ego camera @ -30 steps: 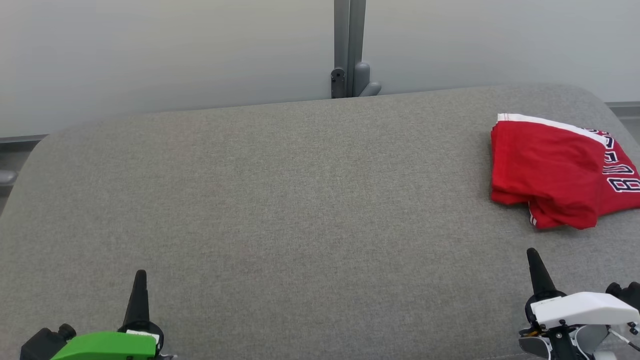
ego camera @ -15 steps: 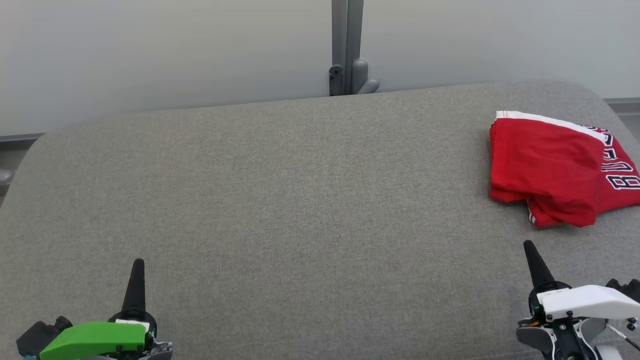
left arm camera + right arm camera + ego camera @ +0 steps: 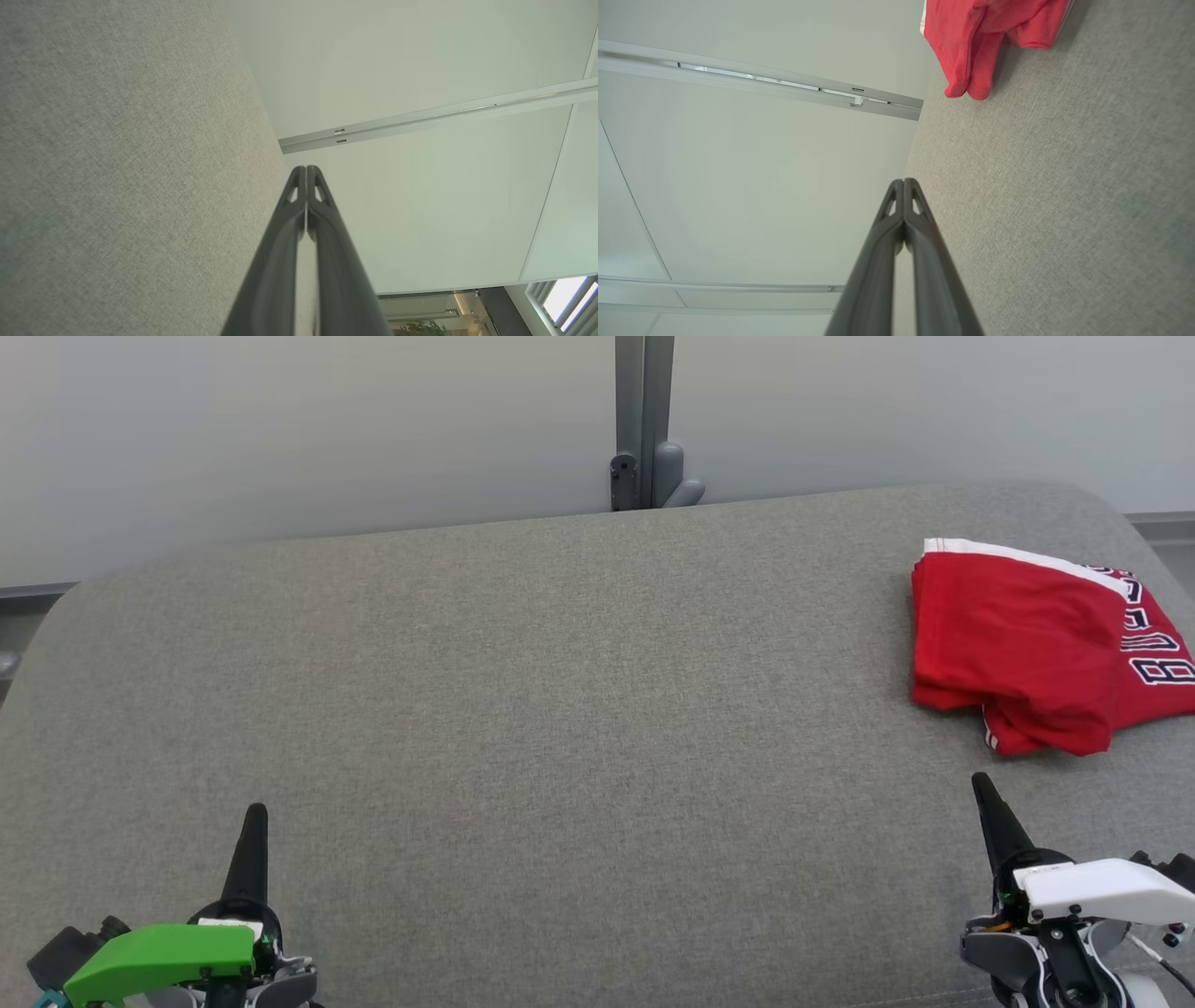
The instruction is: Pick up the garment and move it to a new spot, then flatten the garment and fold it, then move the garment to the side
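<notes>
Red garment lies folded at the far right of the grey cushion, lettering up, with one near corner bunching a little loose. The right gripper hovers near it on the robot's side, fingers pressed together, nothing between them. The left gripper sits well apart at the near left, also pinched closed and empty. The set-aside looks done to me. The smart play is to keep both arms clear of that loose corner so the fold holds.
</notes>
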